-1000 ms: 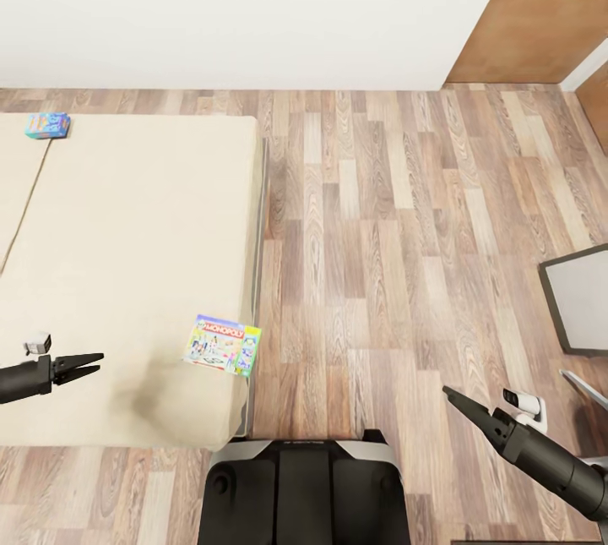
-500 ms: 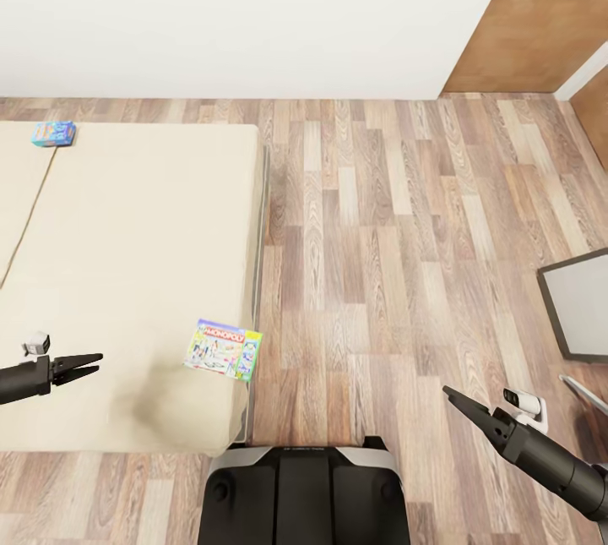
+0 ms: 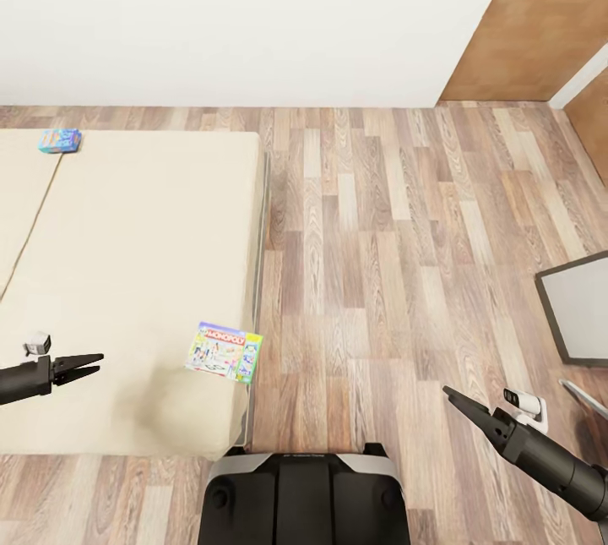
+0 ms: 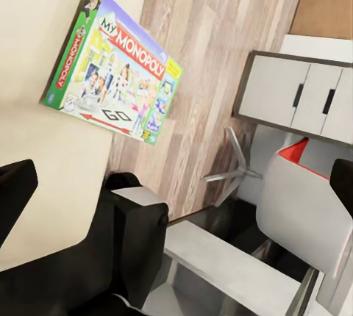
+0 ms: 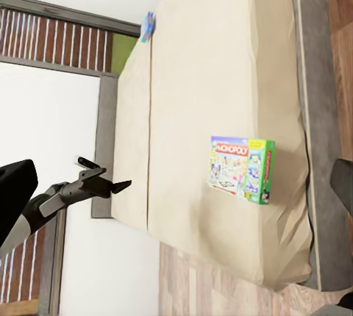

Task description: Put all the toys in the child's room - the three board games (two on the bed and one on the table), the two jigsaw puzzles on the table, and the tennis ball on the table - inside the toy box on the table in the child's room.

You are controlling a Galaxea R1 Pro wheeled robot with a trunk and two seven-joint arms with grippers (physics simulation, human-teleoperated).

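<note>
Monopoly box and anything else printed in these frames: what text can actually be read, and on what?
"MY MONOPOLY": top face of the Monopoly box lying on the bed.
"MONOPOLY": green side edge of that box.
"GO": board picture on the box top.
Other small print on the box: too small to read.
Small blue board game at the bed's far end: lettering too small to read.
</note>
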